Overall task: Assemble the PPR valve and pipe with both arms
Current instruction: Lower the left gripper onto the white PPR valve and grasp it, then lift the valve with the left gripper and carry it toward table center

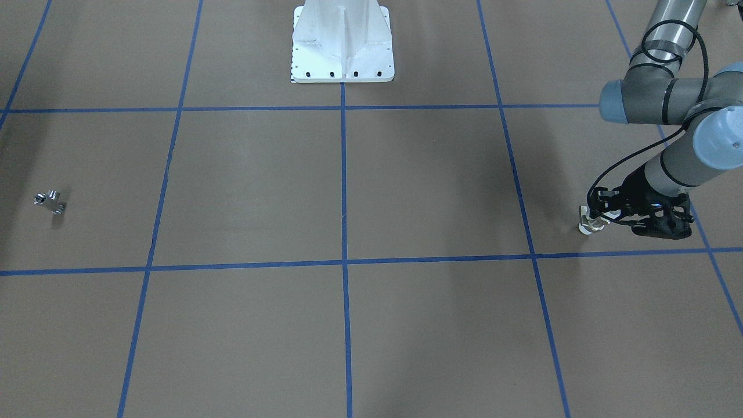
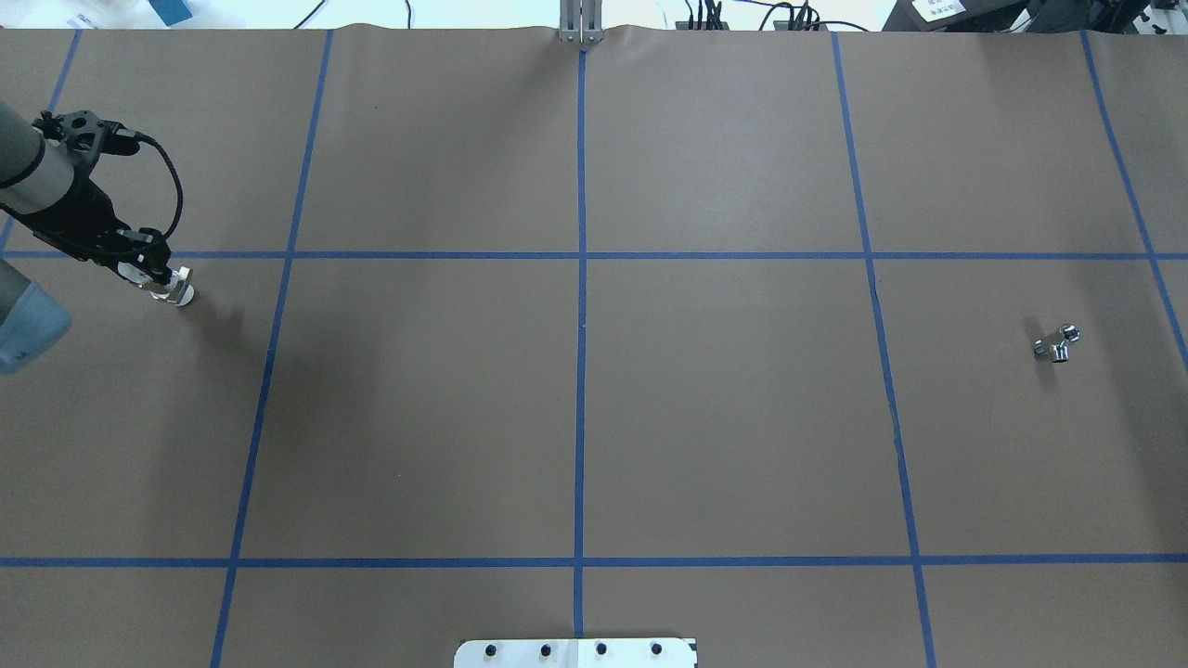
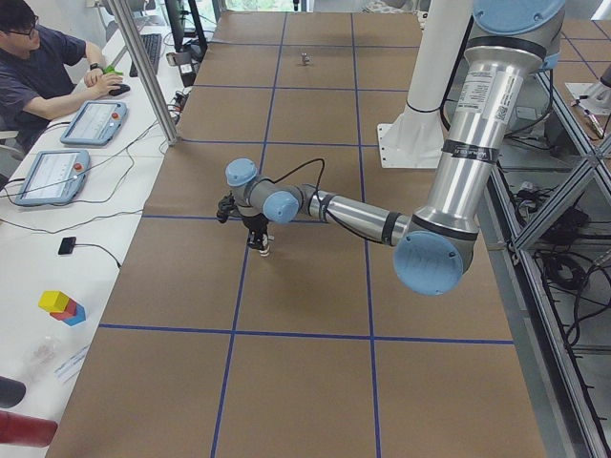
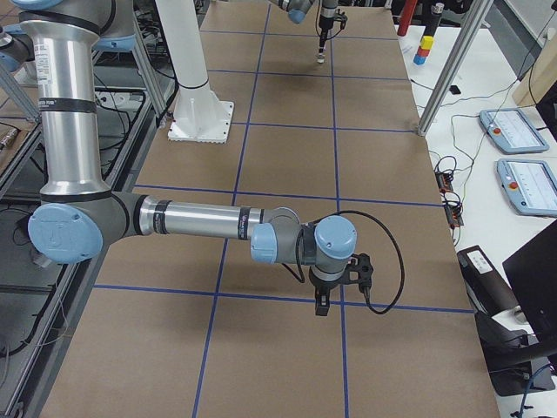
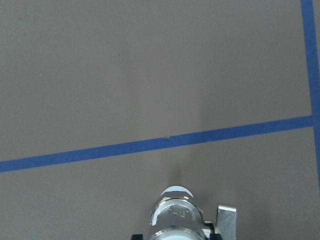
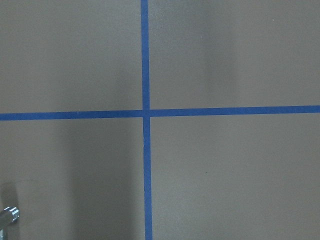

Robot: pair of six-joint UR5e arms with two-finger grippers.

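A printed label [image 3: 491,91] was seen on the silver upper tube of the left arm [image 3: 449,181] in the exterior left view, its print too small to be read. Raised marks were made out on the metal body of the PPR valve [image 5: 176,217] in the left wrist view, but they were too blurred to be read; its small side handle was shown there to the right of the body.

The PPR valve was held upright in the left gripper [image 1: 598,215], whose fingers were clenched on its upper part. Its white ring end pointed down at the brown table [image 2: 724,417], just beside a blue tape line [image 2: 418,255]. Whether the ring touched the table could not be told.

The pipe [image 2: 1057,344] was seen lying alone on the table toward the robot's right, well apart from the valve.

The right arm [image 4: 191,219] and the right gripper [image 4: 321,303] were shown only in the exterior right view, the gripper pointing down over the table. Whether its fingers were parted or closed could not be told. In the right wrist view only a glint of shiny metal was caught at the lower left corner.

The white pedestal [image 1: 342,43] was shown best in the front-facing view. An operator [image 3: 43,67] seated by two teach pendants [image 3: 94,122] was shown in the exterior left view alone.
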